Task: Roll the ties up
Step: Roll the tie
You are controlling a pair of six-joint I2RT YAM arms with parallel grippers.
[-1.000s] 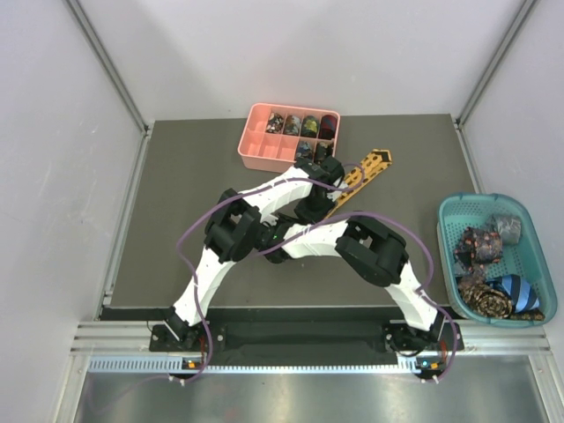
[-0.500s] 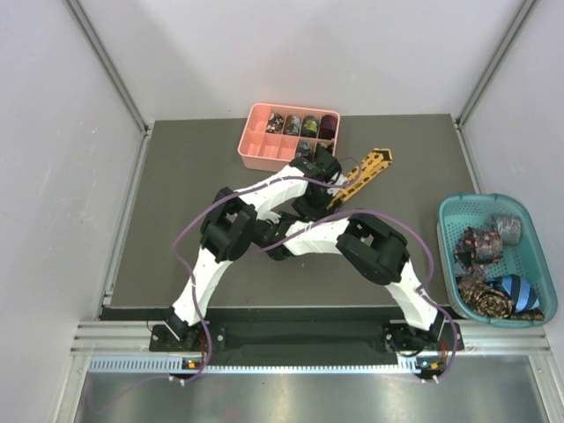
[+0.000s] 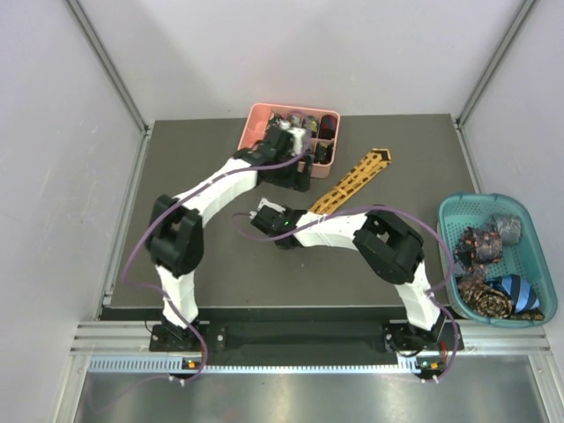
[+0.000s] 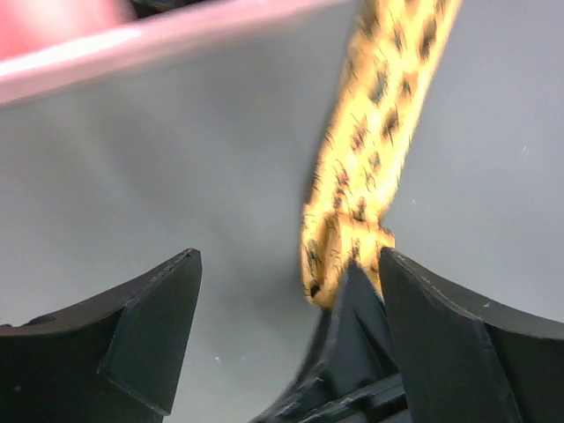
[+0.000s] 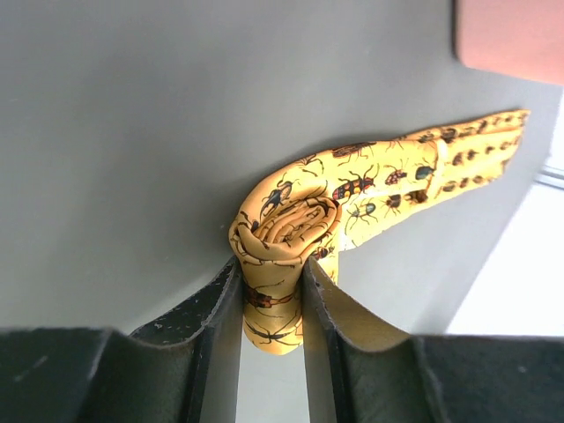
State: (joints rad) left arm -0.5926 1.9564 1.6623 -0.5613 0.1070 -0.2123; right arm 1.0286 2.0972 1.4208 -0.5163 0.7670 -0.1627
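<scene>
Between right fingers (image 5: 204,351), coiled yellow fabric tie (image 5: 291,225)

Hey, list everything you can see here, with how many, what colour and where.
mat: one, dark grey, tabletop
pink tray: one, pink, far edge of the mat
teal basket: one, teal, right of the mat
yellow tie: one, golden-yellow with dark insect print, lying diagonally mid-mat, one end coiled
rolled ties: several, dark patterned, in the pink tray, some hidden by the left arm
loose ties: about four, floral, grey, blue striped, in the teal basket
left gripper: one, black, open, near the pink tray
right gripper: one, black, shut on the yellow tie's coiled end
</scene>
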